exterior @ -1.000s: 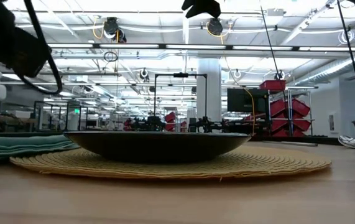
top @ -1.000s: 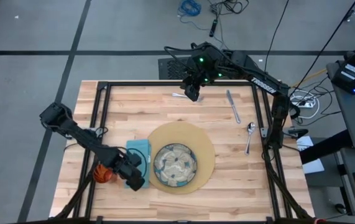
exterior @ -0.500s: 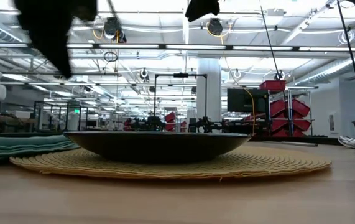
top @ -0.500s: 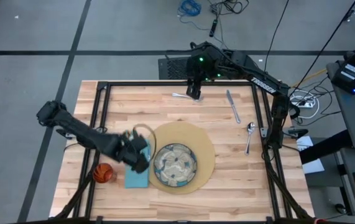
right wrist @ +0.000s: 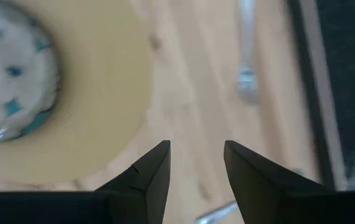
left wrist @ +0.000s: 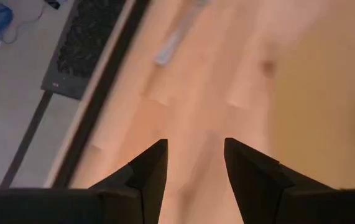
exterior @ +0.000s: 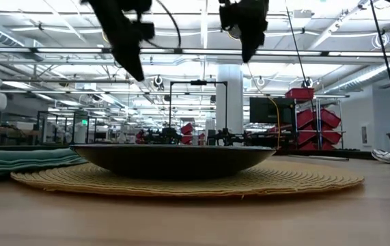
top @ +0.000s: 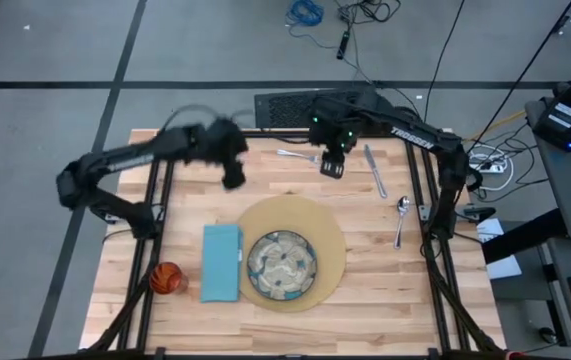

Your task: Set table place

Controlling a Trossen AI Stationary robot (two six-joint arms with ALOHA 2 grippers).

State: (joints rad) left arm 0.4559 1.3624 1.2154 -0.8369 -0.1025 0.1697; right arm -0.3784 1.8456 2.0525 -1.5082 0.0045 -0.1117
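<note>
Now both grippers hover spread and empty over the desk's [top: 385, 290] far side: left gripper [top: 233, 177], right gripper [top: 332, 166]. The fork [top: 298, 155] lies between them (far from the plate [top: 281, 266]); descend squarely, straddling its handle.

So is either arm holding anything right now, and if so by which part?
Nothing is held. The left tool and the right tool both show open fingers with nothing gripped between them. The fork lies untouched on the wood.
</note>
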